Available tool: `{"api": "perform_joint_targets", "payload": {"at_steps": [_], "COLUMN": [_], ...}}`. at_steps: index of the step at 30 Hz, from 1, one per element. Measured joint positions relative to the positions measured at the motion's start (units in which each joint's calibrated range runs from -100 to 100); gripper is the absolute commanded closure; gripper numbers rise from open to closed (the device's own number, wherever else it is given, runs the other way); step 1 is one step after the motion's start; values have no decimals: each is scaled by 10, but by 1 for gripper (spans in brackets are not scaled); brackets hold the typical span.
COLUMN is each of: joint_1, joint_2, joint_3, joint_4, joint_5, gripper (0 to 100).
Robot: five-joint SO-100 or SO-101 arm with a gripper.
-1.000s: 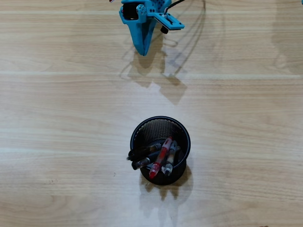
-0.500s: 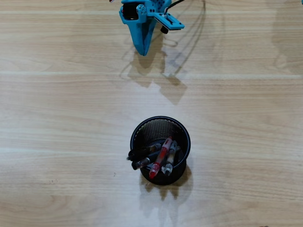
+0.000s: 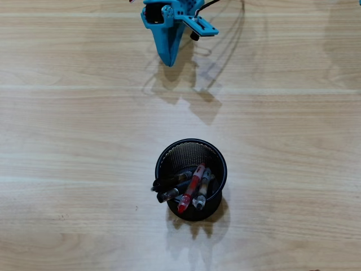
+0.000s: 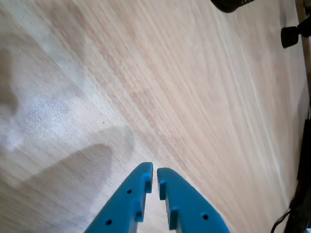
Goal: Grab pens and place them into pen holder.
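Pens (image 3: 190, 191), light, stiff and slippery, all stand in the pen holder (image 3: 166, 153) near the table's (image 3: 67, 141) bottom edge; best pinched mid-barrel, my gripper (image 4: 155, 179) nearly closed, empty.

1. No legible text, label, brand, number or sign in the overhead view or the wrist view.
2. Pens (image 3: 190, 189) in the pen holder (image 3: 163, 155): too small to tell if any print is there.
3. Blue gripper (image 4: 154, 175): plain surfaces, no markings readable.
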Motion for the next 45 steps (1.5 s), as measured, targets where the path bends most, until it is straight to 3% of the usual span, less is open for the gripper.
{"api": "perform_joint_targets", "payload": {"at_steps": [3,8,11,45], "joint_1": [-10,-41,-51,-50], "joint_2": [0,0,0,0], "joint_3": [0,1,1,1], "joint_4": [0,24,36,37], "joint_5": [30,163,196,206], "gripper": [98,98,98,98]}}
